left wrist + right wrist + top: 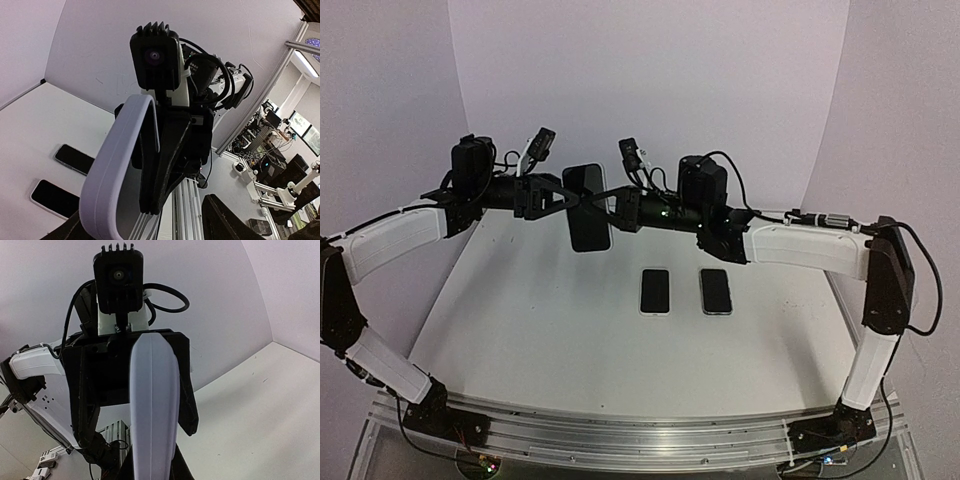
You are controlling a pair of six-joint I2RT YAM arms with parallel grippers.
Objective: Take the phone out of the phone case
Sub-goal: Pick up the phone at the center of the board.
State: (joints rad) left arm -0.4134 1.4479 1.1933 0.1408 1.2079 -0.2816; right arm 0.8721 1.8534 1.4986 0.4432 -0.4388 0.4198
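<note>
So far nothing is separated: the phone [588, 212] sits in the phone case [152, 405], raised over the far middle. The right gripper [612, 205] clamps it, while the left gripper [565, 198] has its jaws apart around it.

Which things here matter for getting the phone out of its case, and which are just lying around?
In the job: black-screened phone in pale lavender case, right gripper pinching it, left gripper open beside it.
Lying about: two light-rimmed dark phones flat on the white table.
</note>
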